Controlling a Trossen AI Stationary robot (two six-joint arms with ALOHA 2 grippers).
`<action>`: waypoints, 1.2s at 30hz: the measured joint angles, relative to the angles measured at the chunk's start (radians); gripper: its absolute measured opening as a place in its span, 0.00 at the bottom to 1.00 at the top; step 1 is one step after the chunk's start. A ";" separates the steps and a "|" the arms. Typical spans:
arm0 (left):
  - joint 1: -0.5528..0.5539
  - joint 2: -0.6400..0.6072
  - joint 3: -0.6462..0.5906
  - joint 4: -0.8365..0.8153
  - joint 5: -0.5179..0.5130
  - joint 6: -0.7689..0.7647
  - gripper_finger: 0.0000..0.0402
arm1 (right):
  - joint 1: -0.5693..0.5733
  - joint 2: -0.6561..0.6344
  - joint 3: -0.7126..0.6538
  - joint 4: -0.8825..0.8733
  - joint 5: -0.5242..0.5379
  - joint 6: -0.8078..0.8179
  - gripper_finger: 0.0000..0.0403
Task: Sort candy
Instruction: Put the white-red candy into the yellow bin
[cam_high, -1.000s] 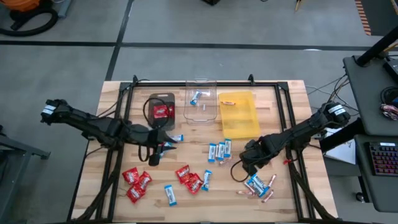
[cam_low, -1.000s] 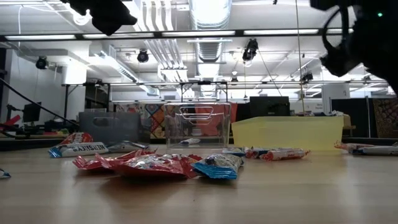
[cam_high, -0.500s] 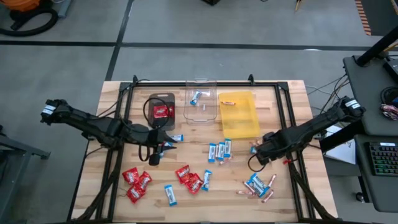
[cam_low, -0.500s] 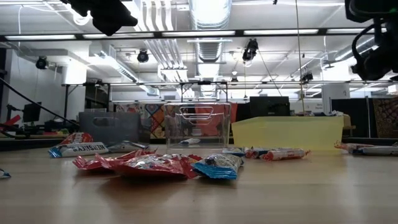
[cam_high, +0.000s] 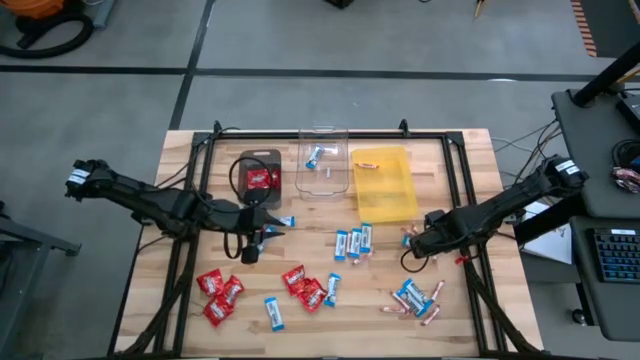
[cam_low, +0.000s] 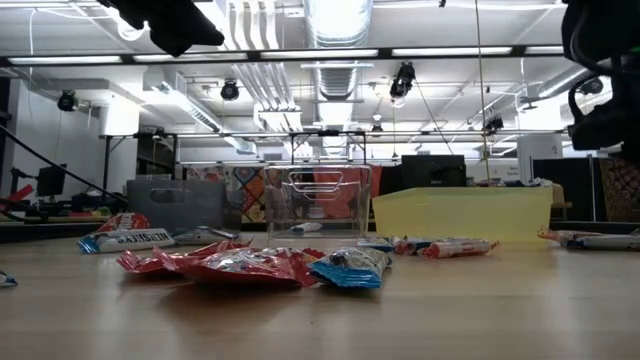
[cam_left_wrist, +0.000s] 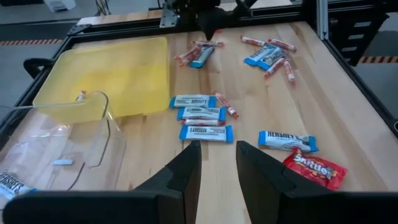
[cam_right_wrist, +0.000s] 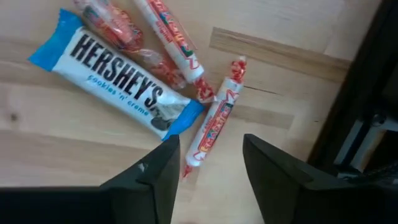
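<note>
Candy lies scattered on the wooden table: red packets (cam_high: 220, 295) near left and mid (cam_high: 305, 285), blue-and-white bars (cam_high: 355, 240) in the middle, pinkish sticks (cam_high: 425, 305) near right. My right gripper (cam_high: 412, 242) is open just above a Hershey's bar (cam_right_wrist: 118, 81) and a few sticks; one stick (cam_right_wrist: 211, 127) lies ahead of the gap between its fingers (cam_right_wrist: 208, 180). My left gripper (cam_high: 250, 248) hovers left of centre with its fingers (cam_left_wrist: 217, 168) slightly apart and nothing between them.
At the far side stand a dark tray (cam_high: 262, 160) with a red packet, a clear tray (cam_high: 325, 180) with a blue bar, and a yellow tray (cam_high: 385, 195) with one stick. A black frame rail (cam_high: 468, 230) runs along the table's right side, close to my right gripper.
My right gripper has gone toward the table's far edge and a little right, away from the near-right pile of sticks, and now stands by the candy below the yellow tray's near right corner. My left arm has kept still.
</note>
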 joint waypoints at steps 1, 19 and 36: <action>0.000 0.000 0.000 0.000 0.000 0.001 0.21 | 0.000 0.009 -0.001 0.001 0.000 0.001 0.40; 0.000 -0.001 -0.001 -0.002 0.000 0.053 0.21 | 0.000 0.144 -0.013 0.024 -0.004 0.031 0.28; 0.000 -0.001 -0.001 -0.016 0.000 0.051 0.21 | 0.000 0.120 -0.048 0.075 -0.002 -0.027 0.03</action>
